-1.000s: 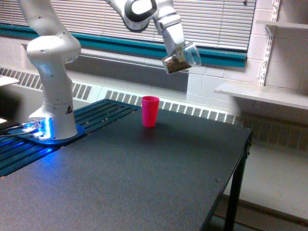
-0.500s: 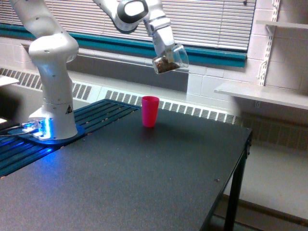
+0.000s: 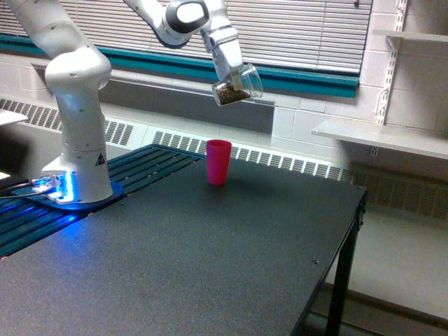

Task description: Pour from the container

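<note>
Robot base (image 3: 78,178) stands at the exterior view's left, bolted near the table (image 3: 210,266) edge, blue light glowing at its foot. Arm reaches up and across toward the window blinds (image 3: 301,28).

Gripper (image 3: 229,70) is high over the table, angled downward. Jaws pinch the clear cup (image 3: 238,82); exact finger contact too small to make out. Cup hangs in the air, tilted well over on its side, mouth toward the exterior view's right. Brown bits sit heaped at the lower, closed end, so nothing is spilling at this angle.

Pink cup (image 3: 218,162) stands upright on the table, well below the clear cup and slightly to the exterior view's left of it, near the far edge by the radiator grille (image 3: 280,162). Likely the receiver: open top up, placed within reach.

Judgement: pour not yet begun; the clear cup looks close to lined up above the pink one.

Shelf (image 3: 381,136) at far right, bare as far as visible.
</note>
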Robot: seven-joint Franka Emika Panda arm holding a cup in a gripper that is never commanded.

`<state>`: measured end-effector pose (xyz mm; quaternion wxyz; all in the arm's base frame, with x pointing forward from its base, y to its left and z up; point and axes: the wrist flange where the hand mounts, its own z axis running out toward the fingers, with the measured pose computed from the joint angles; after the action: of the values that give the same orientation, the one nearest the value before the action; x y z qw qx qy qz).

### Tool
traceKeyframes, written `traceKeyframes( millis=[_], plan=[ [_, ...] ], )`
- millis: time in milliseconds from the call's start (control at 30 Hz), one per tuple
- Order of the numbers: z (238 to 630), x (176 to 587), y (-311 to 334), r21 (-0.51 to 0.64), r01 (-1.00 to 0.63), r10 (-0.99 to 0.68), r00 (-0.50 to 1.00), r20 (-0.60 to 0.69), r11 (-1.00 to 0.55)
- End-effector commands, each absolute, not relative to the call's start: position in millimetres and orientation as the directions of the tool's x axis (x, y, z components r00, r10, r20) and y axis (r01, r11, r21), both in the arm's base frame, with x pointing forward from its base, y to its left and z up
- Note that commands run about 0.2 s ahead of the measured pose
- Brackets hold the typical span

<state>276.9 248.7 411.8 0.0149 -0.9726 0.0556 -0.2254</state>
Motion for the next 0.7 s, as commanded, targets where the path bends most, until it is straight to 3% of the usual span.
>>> traceKeyframes(
  millis=[33, 700],
  plan=[
    [408.9, 256.6, 265.3, -0.080, -0.154, -0.174, 0.888, 0.427, -0.985],
    [398.8, 239.3, 270.3, -0.128, -0.373, -0.393, 0.832, 0.392, -0.919]
  ],
)
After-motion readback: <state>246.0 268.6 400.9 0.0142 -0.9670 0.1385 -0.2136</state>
